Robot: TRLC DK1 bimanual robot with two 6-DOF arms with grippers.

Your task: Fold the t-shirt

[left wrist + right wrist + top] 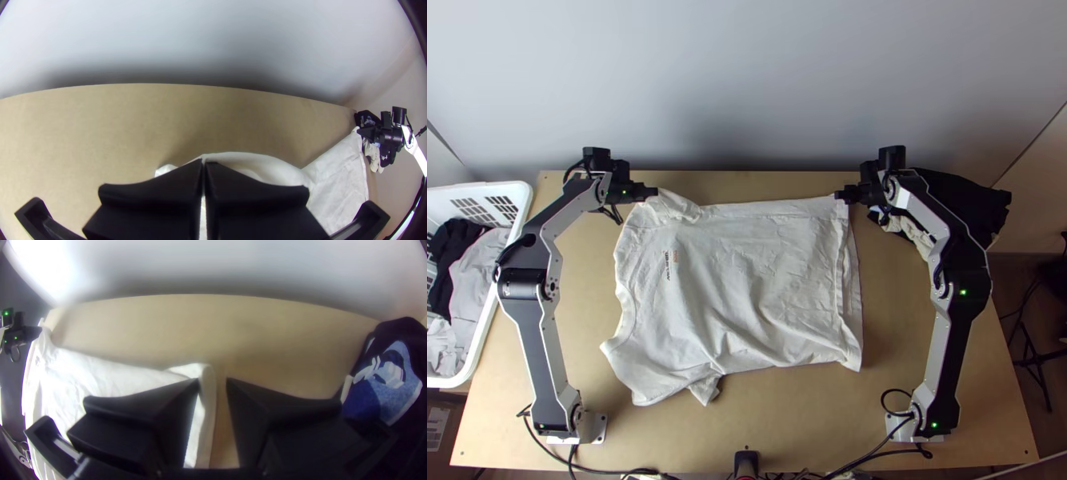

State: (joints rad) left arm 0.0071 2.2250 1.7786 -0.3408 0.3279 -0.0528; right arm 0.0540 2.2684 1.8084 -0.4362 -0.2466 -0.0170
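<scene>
basket (521, 224) by the surface's (787, 424) left edge. left claw (204, 162) pinched shut on the t-shirt's (747, 272) far sleeve area; shirt spread mid-surface, likely light, limp, quick to rumple. right claw (212, 381) parted about the far hem corner, no firm hold. room nearside; wall (747, 96) close beyond; dark clothes (991, 208) right.

High, steep top view; close wrist views toward far table edge (771, 178)

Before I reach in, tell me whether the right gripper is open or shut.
Open. The right gripper has its two fingertips apart, and an edge of the white t-shirt shows in the gap.
</scene>
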